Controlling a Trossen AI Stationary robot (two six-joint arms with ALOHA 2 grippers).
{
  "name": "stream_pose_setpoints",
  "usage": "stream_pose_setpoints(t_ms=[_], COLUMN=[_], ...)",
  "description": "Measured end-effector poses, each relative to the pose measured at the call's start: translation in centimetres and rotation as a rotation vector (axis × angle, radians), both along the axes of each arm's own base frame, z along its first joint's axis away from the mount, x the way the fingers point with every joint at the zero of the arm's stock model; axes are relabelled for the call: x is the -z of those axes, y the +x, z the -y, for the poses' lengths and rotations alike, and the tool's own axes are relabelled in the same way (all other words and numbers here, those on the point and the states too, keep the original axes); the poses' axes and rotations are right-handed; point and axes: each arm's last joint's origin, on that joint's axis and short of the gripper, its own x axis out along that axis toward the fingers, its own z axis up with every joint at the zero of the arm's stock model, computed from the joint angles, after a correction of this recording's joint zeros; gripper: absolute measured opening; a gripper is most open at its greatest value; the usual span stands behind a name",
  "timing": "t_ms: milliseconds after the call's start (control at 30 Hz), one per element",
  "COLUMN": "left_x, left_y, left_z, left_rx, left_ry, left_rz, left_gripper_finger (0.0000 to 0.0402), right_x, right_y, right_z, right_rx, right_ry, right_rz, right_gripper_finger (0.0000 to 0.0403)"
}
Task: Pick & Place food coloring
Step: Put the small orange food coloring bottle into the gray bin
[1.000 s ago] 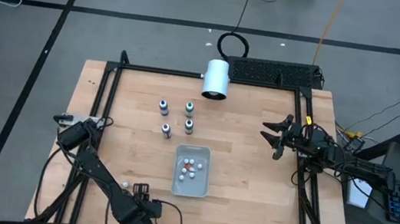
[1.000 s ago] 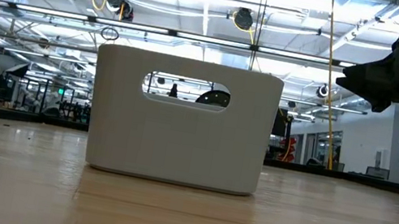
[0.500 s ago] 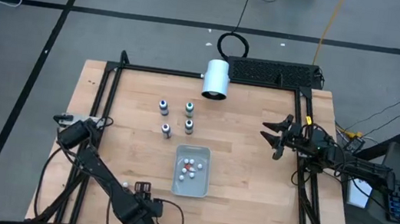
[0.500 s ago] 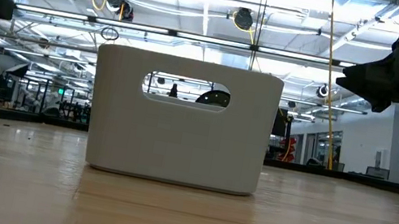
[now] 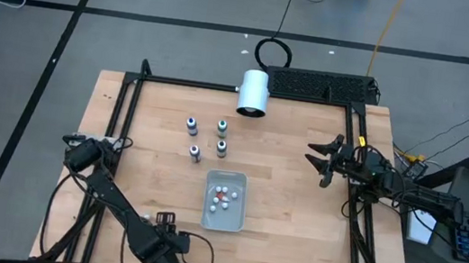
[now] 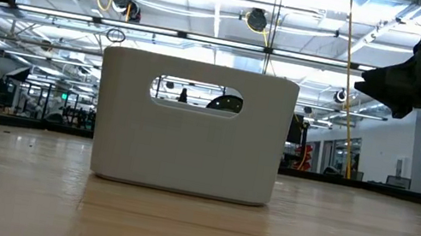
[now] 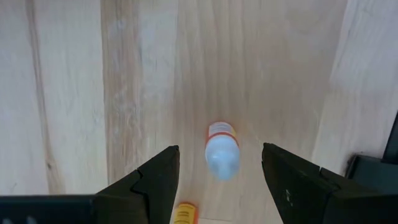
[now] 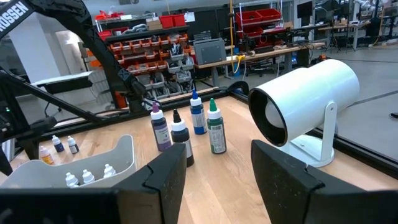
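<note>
Near the front edge of the table (image 5: 295,221), toward its left corner, the left gripper (image 7: 219,180) hangs with fingers spread over a small bottle (image 7: 222,151) with an orange band, which stands upright on the wood. The four food coloring bottles (image 5: 206,139) stand upright in the back half of the table, left of the middle, their caps pointing up and their long axis vertical, just behind the white bin (image 5: 225,201). The right gripper (image 5: 319,160) waits near the right edge, its fingers also spread and holding nothing.

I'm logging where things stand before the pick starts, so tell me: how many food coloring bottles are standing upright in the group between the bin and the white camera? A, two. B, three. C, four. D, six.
C: the high view shows four capped bottles standing in a loose square on the table, and the right wrist view shows the same four.
</note>
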Motion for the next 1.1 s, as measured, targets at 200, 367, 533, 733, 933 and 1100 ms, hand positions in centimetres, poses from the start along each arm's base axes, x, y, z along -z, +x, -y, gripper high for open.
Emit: stream_pose_setpoints(t_ms=[200, 367, 533, 733, 933, 1100], left_x=[0.0, 0.0, 0.0, 0.0, 0.0, 0.0], left_y=[-0.01, 0.0, -0.01, -0.01, -0.03, -0.02], left_z=[0.01, 0.01, 0.02, 0.02, 0.04, 0.05], left_rx=[-0.002, -0.002, -0.001, 0.0, 0.003, 0.009], left_ry=[-0.001, 0.002, -0.002, -0.002, -0.009, -0.009], left_rz=[-0.001, 0.003, -0.001, -0.001, -0.007, -0.007], left_gripper_finger=[0.0227, 0.0227, 0.0227, 0.0227, 0.0226, 0.0187], right_x=[0.01, 0.0, 0.0, 0.01, 0.0, 0.0], right_y=[0.0, 0.0, 0.0, 0.0, 0.0, 0.0], right_z=[0.0, 0.0, 0.0, 0.0, 0.0, 0.0], right_rx=[0.0, 0.0, 0.0, 0.0, 0.001, 0.0], right_ry=[0.0, 0.0, 0.0, 0.0, 0.0, 0.0], right_rz=[0.0, 0.0, 0.0, 0.0, 0.0, 0.0], right_gripper_finger=[0.0169, 0.0169, 0.0169, 0.0169, 0.0169, 0.0169])
